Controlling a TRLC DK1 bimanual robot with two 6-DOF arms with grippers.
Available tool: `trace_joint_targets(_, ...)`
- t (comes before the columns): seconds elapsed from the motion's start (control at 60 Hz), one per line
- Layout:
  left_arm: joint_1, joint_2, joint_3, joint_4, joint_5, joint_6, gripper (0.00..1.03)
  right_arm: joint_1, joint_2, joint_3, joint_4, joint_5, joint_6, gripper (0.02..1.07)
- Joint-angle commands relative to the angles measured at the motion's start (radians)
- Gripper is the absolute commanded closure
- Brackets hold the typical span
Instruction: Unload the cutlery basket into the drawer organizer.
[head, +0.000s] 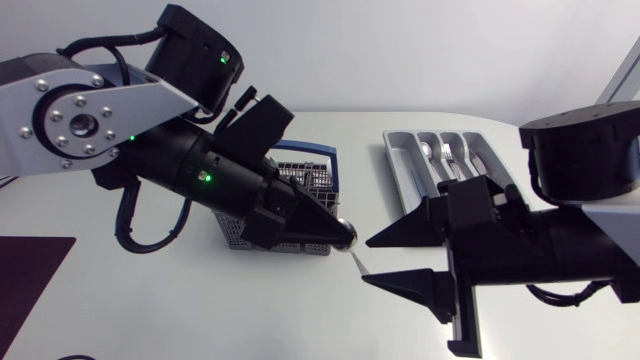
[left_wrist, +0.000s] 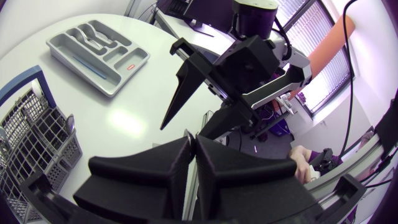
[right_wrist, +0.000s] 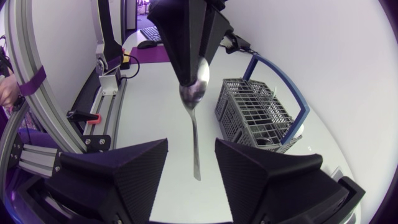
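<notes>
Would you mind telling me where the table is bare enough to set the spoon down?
Bare table lies in front of the cutlery basket toward the near edge, and in a strip between basket and drawer organizer. It is crowded where the left gripper holds the spoon just ahead of the open right gripper.

Spoon (right_wrist: 194, 124): steel, shiny. Bowl clamped at the tips of the left pincer (head: 345, 235), handle hanging down and away, off the tabletop.

Cutlery basket (head: 308, 178): grey mesh, blue handle hoop, upright on tabletop, partly hidden behind the left arm. Several utensil ends show at the cells in the left wrist view.

Drawer organizer (head: 400, 160): pale grey tray, several long compartments, flat on tabletop, well apart from basket. Forks and spoons lie in the middle slots.
</notes>
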Motion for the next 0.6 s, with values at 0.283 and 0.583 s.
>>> trace_joint_targets(0.283,-0.026,0.031,0.053,-0.025,0.022,0.019,0.93,0.009,0.057,0.007,0.035,-0.009,-0.029,0.77)
trace_joint_targets(0.583,-0.022,0.034,0.047,-0.027,0.022,0.022,0.93,0.017,0.06,0.016,0.029,-0.013,-0.024,0.89)
